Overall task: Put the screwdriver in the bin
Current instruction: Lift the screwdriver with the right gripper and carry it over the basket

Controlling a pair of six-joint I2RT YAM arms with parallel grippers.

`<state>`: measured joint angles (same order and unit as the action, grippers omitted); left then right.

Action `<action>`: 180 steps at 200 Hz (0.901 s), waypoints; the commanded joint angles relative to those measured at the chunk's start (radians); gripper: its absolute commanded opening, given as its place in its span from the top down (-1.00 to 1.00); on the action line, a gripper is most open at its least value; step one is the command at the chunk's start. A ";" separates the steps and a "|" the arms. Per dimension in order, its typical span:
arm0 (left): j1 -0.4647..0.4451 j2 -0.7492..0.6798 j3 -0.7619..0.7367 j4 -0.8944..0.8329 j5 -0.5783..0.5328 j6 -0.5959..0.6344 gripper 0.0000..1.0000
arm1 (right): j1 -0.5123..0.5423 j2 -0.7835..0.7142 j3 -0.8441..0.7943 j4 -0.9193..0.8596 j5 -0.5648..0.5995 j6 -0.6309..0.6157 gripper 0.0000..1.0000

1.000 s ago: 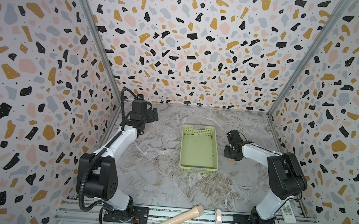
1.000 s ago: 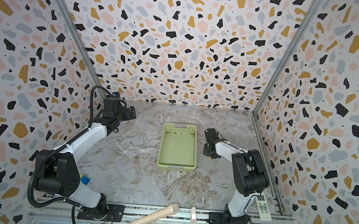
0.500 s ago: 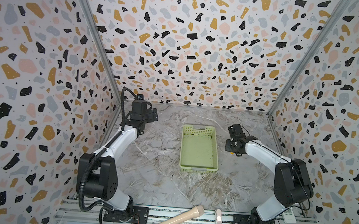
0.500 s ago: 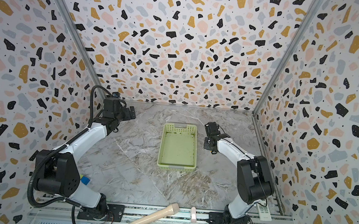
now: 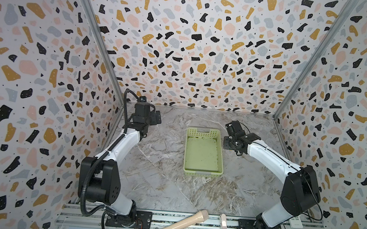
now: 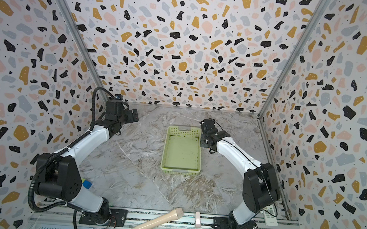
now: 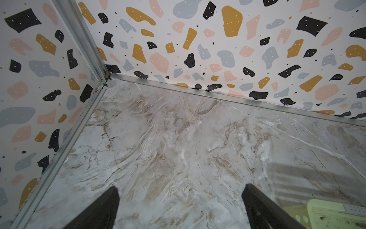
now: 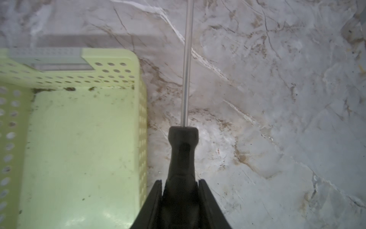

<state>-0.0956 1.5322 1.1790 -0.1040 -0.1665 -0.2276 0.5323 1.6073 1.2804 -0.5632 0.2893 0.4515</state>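
The right wrist view shows my right gripper (image 8: 180, 181) shut on the black handle of the screwdriver (image 8: 183, 154). Its thin silver shaft points away over the marble floor, just outside the bin's far right corner. The bin (image 8: 85, 79) is pale lime green, perforated and has nothing in it. In both top views the bin (image 5: 203, 133) (image 6: 183, 132) sits mid-table, with my right gripper (image 5: 231, 126) (image 6: 205, 123) beside its far right corner. The screwdriver does not show there. My left gripper (image 5: 155, 119) (image 7: 180, 190) stands open near the back left corner, holding nothing.
A beige handle-shaped object (image 5: 183, 222) and a small white piece (image 5: 223, 220) lie on the front rail. A white remote (image 5: 295, 223) lies by the right arm's base. Patterned walls close in the left, back and right sides.
My right arm has stretched out and carried the screwdriver toward the back, alongside the bin's right far corner. The left arm has not moved.
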 commanded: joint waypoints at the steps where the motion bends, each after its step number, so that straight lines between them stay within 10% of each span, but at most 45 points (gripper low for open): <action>1: 0.002 -0.028 0.032 0.007 -0.013 0.012 -0.99 | 0.048 0.005 0.065 -0.046 0.022 0.016 0.71; 180: 0.002 -0.058 0.024 0.013 -0.010 0.011 -0.99 | 0.251 0.260 0.090 0.015 -0.041 0.088 0.69</action>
<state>-0.0956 1.5074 1.1790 -0.1043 -0.1669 -0.2272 0.7727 1.8656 1.3788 -0.5606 0.2401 0.5232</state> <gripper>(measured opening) 0.995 0.297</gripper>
